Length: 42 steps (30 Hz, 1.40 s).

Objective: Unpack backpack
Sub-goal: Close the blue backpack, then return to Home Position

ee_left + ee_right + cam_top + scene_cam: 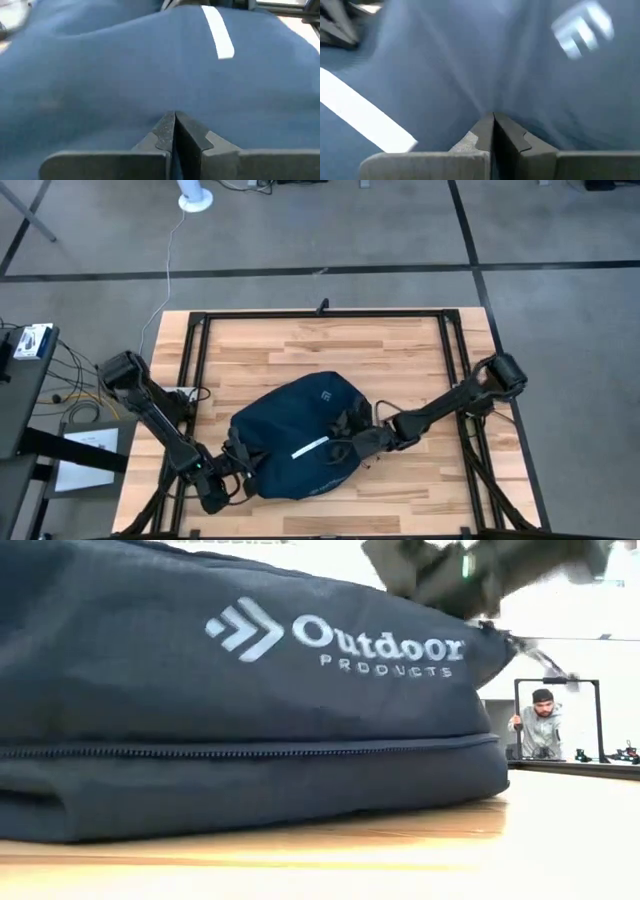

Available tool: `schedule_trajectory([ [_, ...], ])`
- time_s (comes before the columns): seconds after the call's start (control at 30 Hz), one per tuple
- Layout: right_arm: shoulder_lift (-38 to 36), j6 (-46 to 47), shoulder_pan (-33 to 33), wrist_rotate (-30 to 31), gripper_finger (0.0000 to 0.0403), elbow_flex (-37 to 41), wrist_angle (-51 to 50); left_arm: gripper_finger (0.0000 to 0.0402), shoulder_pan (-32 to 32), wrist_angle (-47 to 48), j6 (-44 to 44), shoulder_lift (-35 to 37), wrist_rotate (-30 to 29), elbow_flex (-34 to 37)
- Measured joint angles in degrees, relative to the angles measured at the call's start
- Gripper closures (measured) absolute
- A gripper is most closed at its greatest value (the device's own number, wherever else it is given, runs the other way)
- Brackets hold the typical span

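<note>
Bench (400, 350): pale wood planks inside a black frame, carrying everything in play.

Backpack (300, 435): dark navy, rounded, lying flat at the middle of the bench toward its near edge. A short white stripe (310, 448) is showing on its top face, and a small white logo (325, 393) is sitting nearer the far side. In the low view the backpack (240, 690) is filling most of the picture, with white brand lettering on its side panel and a zipper seam running along just above the bench surface.

Left gripper (225, 480): reaching in from the left side and sitting against the left edge of the backpack. In its wrist view the fingers (165, 132) are pressed together, the navy fabric right against their tips, the white stripe beyond.

Right gripper (368, 442): reaching in from the right and meeting the right side of the backpack. Its fingers (485, 131) are likewise closed flat together, pinching a gathered fold of the fabric, creases radiating from the tips.

Person (541, 725): sitting in the room well beyond the bench.
</note>
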State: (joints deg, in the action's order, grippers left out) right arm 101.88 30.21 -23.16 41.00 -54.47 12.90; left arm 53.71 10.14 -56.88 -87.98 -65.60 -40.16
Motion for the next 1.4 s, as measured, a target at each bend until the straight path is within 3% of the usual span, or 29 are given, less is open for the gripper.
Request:
schedule_trajectory([
  [0.13, -8.20, -5.09, -0.48, -5.31, 0.0403, -1.71, 0.72, 0.0401, -1.31, -0.34, 8.57, 9.46, -0.21, -1.35],
  [0.27, -17.66, -3.64, 1.45, -19.99, 0.0403, -1.72, -3.13, 0.0401, -2.48, -0.74, 17.96, 22.78, 3.54, -1.40],
  [0.37, -24.31, -3.81, 2.49, -26.55, 0.0403, -1.74, -6.69, 0.0401, -4.25, -0.70, 26.67, 32.55, 9.01, -1.45],
  [0.53, -31.96, -12.35, 3.17, -27.47, 0.0403, -1.74, -13.31, 0.0401, -9.79, -0.42, 40.61, 44.29, 15.19, -1.45],
  [0.73, -36.19, -19.74, 5.52, -27.39, 0.0403, -1.73, -15.89, 0.0401, -15.17, 4.25, 51.58, 53.14, 21.29, -1.45],
  [0.9, -39.71, -23.10, 6.77, -27.66, 0.0403, 3.09, -13.54, 0.0401, -19.62, 10.12, 53.86, 59.40, 29.02, -1.20],
  [1.07, -47.29, -22.70, 10.43, -28.56, 0.0403, 15.11, -4.32, 0.0401, -24.37, 9.86, 55.17, 66.91, 32.54, 2.99],
  [1.23, -53.82, -21.29, 17.60, -36.58, 0.0403, 28.25, 9.03, 0.0401, -29.52, 6.90, 54.58, 75.05, 32.60, 10.86],
  [1.4, -57.25, -19.66, 26.65, -45.38, 0.0403, 35.34, 13.44, 0.0401, -33.18, 10.98, 52.32, 84.13, 32.56, 15.53],
])
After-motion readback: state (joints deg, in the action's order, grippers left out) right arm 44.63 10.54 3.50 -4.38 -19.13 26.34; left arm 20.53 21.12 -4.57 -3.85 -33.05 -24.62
